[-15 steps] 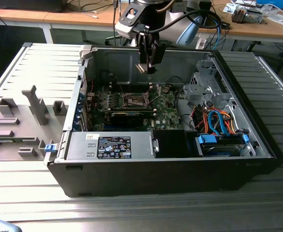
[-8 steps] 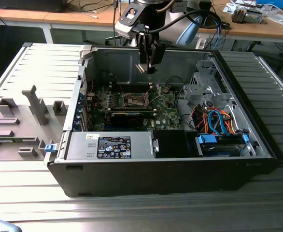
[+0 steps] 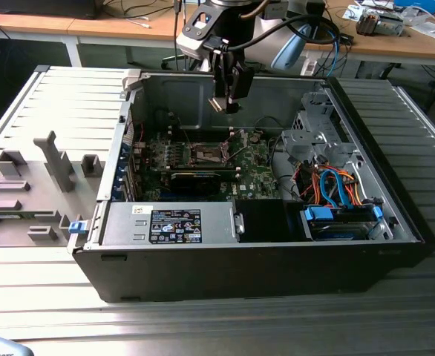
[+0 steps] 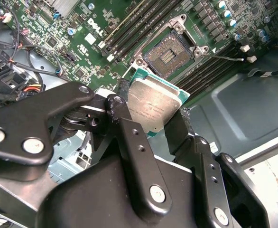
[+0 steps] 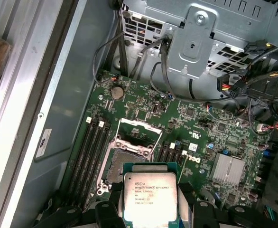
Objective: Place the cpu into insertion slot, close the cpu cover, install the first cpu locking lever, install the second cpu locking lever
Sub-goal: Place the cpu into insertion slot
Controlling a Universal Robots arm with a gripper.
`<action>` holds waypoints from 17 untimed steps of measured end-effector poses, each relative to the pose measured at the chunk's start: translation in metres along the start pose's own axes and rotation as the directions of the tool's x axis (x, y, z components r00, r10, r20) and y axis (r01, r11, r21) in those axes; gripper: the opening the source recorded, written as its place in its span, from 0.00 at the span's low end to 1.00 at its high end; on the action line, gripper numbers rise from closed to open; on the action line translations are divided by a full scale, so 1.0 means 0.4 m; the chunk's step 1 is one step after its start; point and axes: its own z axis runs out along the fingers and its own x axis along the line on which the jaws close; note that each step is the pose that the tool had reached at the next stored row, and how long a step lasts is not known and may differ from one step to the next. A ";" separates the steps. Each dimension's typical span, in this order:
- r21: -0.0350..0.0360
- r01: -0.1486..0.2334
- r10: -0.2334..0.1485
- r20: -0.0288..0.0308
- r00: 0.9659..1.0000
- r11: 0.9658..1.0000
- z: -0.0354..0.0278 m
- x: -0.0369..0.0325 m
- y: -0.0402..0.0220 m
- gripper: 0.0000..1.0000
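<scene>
The tool clamps the cpu (silvery face showing), seemingly above the insertion slot.

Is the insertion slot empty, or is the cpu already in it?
Empty: the insertion slot shows bare contacts; the gripper holds the cpu apart from it.

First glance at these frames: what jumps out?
The cpu, silvery top showing, is clamped in the gripper, which hangs above the green board inside the open PC case. Beyond the chip in both wrist views lies the insertion slot, empty, with its contact field bare.
</scene>
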 end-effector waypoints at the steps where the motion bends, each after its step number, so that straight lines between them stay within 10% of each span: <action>1: 0.000 -0.002 0.002 0.000 1.000 1.000 0.000 0.000 0.000 0.55; 17: 0.001 -0.020 0.020 0.001 1.000 1.000 0.000 0.000 0.000 0.55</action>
